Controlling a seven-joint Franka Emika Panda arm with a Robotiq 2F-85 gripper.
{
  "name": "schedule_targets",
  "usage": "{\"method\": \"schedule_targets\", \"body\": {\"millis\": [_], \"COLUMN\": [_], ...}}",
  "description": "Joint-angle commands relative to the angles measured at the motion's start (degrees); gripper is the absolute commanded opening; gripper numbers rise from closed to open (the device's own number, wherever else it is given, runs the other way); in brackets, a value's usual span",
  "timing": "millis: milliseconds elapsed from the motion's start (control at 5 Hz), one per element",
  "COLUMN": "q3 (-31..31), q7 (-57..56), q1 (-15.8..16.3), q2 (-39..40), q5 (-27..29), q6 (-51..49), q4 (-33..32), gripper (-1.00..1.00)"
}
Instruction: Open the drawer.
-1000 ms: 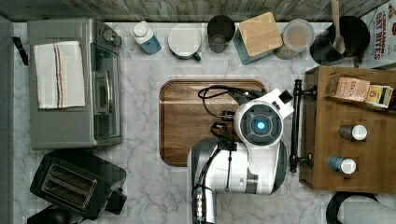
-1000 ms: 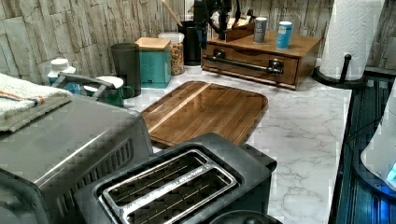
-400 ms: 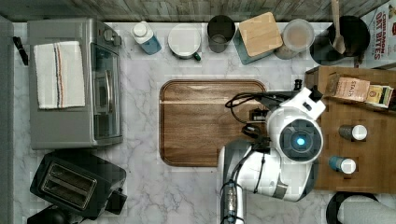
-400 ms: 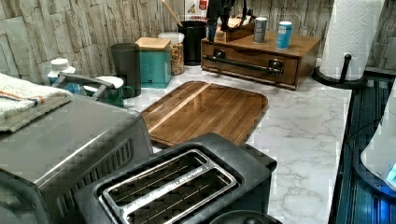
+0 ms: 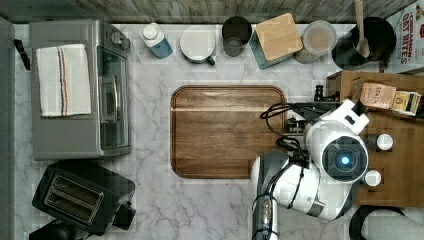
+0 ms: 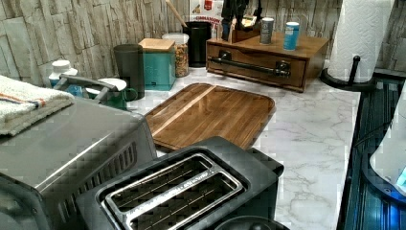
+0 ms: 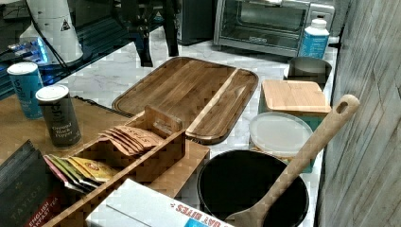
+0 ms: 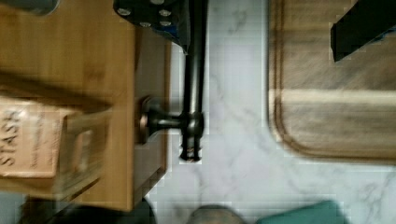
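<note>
Wood, medium brown: the drawer [image 6: 292, 72] is sitting shut in its low cabinet in the upper middle of the left view, behind the cutting board [image 6: 215, 110], on the marble table [image 6: 311, 129].
Handle: a long black metal bar [image 6: 249, 67] is running across the drawer front, standing off it on short posts; the wrist view is showing one post and the bar's end [image 8: 194, 121].
Claw: the claw [image 8: 261, 23] is hanging with its fingers wide apart and gripping nothing; one finger [image 8: 154, 11] is sitting at the bar, the other [image 8: 362, 28] is hovering over the cutting board.
Step in hand (judged): the arm is lining up on the bar; no hold is being made yet.
Handling (judged): the bar is looking stiff, smooth and round, so the pads are risking a slip unless closing squarely across it.
Where to take hold (judged): mid-bar, between the posts, is looking best for a straight pull toward the cutting board.
Load (judged): the drawer is looking shallow and light; two tins [image 6: 290, 36] are standing on the cabinet top, so a jerk is risking a wobble.
</note>
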Motion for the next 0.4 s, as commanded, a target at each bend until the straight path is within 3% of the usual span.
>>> {"method": "schedule_targets", "body": {"millis": [200,400], "q3": [-0.2,-1.7], "q7": [2.8,7.8], "q1": [-1.2,-1.0], "q2": [4.9,6.1], "q5": [-1.2,-5.4], "q6": [6.5,8.4], "q4": [-0.7,-1.5], "gripper": [1.00,1.00]}}
